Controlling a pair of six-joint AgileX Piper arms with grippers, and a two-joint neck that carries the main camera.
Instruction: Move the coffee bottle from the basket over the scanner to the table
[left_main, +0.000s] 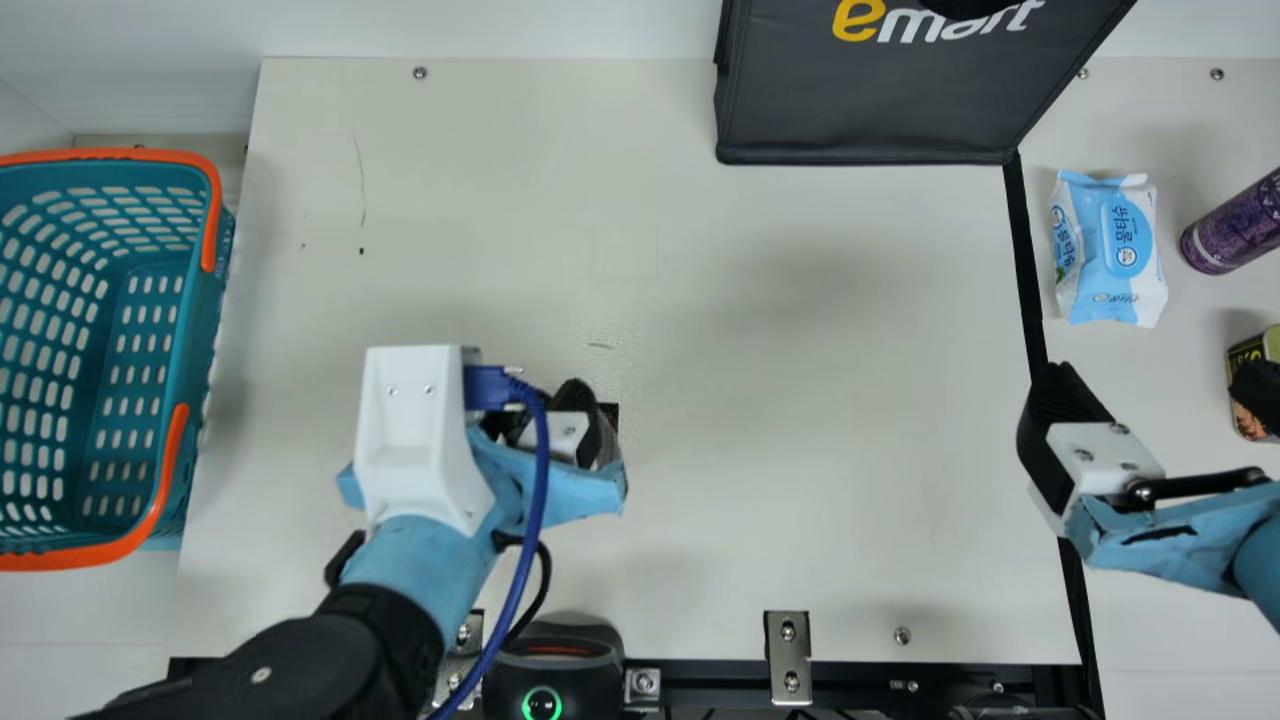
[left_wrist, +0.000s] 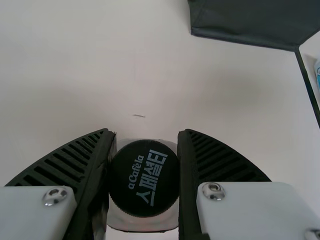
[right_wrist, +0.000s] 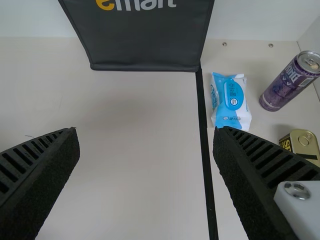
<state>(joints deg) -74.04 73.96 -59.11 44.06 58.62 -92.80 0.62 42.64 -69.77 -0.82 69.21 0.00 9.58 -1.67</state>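
Left claw (left_main: 592, 425): your black ribbed fingers are closed on the coffee bottle, one on each side of its cap; you have it past the scanner, toward the middle of the table.
Coffee bottle (left_wrist: 144, 178): clear-walled with a round black cap, gripped in your left claw, its cap facing the wrist camera; you cannot tell from here whether its base touches the table.
Right claw (left_main: 1050, 405): black ribbed fingers wide apart with nothing between them, over the black strip (left_main: 1025, 260) at your right.
Scanner (left_main: 555, 665): a black device with a glowing green ring, at the near edge, a little left of your middle.
Table (left_main: 850, 400): cream and smooth, with a few dark scratches in front of you.
Basket (left_main: 207, 310): teal perforated plastic with orange handles, at your far left.
Tin (right_wrist: 303, 145): gold-lidded, beyond your right claw, on the right side.
Wipes (left_main: 1115, 250): a blue and white soft pack, lying just right of the strip.
Can (left_main: 1235, 225): purple metal, to the right of the wipes.
Bag (left_main: 870, 110): black fabric with yellow and white print, at your far edge.
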